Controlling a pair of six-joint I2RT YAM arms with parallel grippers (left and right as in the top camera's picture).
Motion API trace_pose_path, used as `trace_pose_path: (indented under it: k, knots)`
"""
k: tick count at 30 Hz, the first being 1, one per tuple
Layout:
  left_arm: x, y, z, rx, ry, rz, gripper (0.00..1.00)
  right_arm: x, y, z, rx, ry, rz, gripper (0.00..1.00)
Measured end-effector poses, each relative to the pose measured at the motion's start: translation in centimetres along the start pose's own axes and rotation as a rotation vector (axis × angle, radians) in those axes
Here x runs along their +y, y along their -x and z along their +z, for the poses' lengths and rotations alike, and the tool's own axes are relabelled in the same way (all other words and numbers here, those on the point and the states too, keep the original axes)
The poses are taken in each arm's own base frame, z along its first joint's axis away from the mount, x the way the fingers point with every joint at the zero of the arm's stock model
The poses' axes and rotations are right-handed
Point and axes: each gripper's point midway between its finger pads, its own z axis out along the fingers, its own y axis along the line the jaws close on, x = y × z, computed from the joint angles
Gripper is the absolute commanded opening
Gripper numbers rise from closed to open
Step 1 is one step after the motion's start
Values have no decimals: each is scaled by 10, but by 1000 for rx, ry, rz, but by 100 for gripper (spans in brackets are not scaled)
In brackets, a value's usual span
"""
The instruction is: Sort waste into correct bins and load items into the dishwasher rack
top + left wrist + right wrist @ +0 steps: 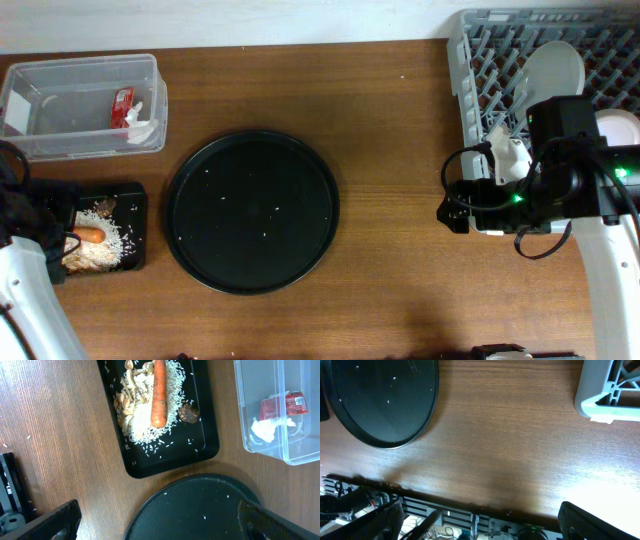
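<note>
From overhead, the wood-grain table (400,260) carries a matte round black tray (252,210) at its middle, flecked with a few pale grains. At ten o'clock from it stands the clear tub (70,100), a thin-walled, round-cornered plastic box. It holds the glossy red sachet (122,105) and the crumpled white tissue (142,128) at its three o'clock end. At nine o'clock from the round tray lies the black rectangular tray (132,215), shallow and rimmed, with a heap of rice (105,245) and the carrot (90,235) in it. The grey pegged rack (480,60) fills the two o'clock corner. A smooth white plate (553,65) stands on edge among its pegs, and a white dish (620,125) sits at its four o'clock side.

In the left wrist view, the carrot (159,392) is a slim orange taper lying along the rice (150,430). A knobbly brown lump (189,412) sits at its three o'clock, and pale flaky scraps (130,395) at nine. The tub (250,435) stands just beside the tray, apart from it. The left gripper (159,510) hangs over the round tray's rim, its dark fingers (55,520) spread wide with nothing between them.

In the right wrist view, the right gripper (480,507) is likewise fully spread and empty over bare table near its front edge. A rounded corner of the rack (610,390) shows at two o'clock and the round tray (380,400) at ten.
</note>
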Motion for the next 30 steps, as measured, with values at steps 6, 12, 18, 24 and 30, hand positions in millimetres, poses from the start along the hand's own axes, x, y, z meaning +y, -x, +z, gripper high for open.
trace_pose_path:
  k: [6,12,18,24,30]
  knots:
    - [0,0,0,0,0,0,99,-7,-8,2,33,-35,10,98]
    - [0,0,0,0,0,0,99,-19,22,42,-91,-36,-28,98]
    - [0,0,0,1,1,0,99,-12,35,63,-473,54,-161,98]
    - [0,0,0,0,0,-1,99,8,15,34,-927,132,-354,98]
    - [0,0,0,1,0,0,99,12,-22,25,-1197,107,-527,98]
